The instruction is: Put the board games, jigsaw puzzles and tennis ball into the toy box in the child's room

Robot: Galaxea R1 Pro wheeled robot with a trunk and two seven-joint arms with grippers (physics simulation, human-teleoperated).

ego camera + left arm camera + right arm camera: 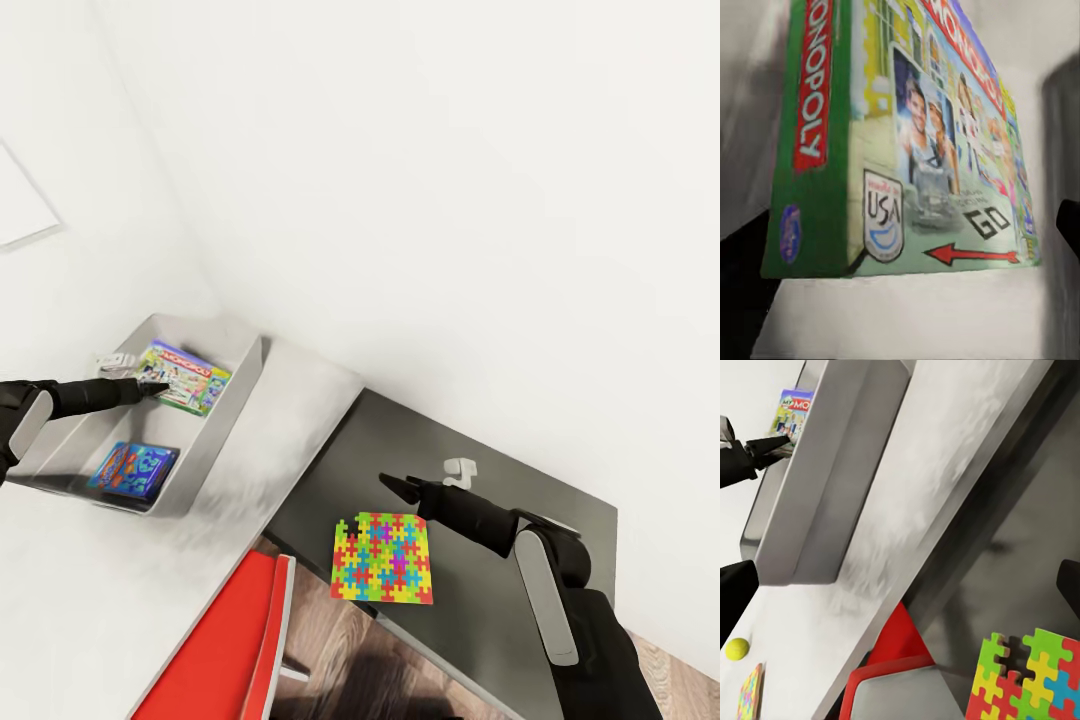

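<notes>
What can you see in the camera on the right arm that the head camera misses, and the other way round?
Right arm camera alone: a small tennis ball on the pale table, and the edge of a second jigsaw beside it.

Head camera alone: a blue game box lying in the grey toy box, and a white hook on the dark panel.

Both: the Monopoly box at the left gripper, the colourful jigsaw near the right gripper, and the red chair.

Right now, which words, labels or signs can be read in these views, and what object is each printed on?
"MONOPOLY": green side and top of the white and green Monopoly game box.
"USA": shield badge on that box.
"GO": with a red arrow, on its face.
The blue flat box in the light grey toy box: print too small to read.
</notes>
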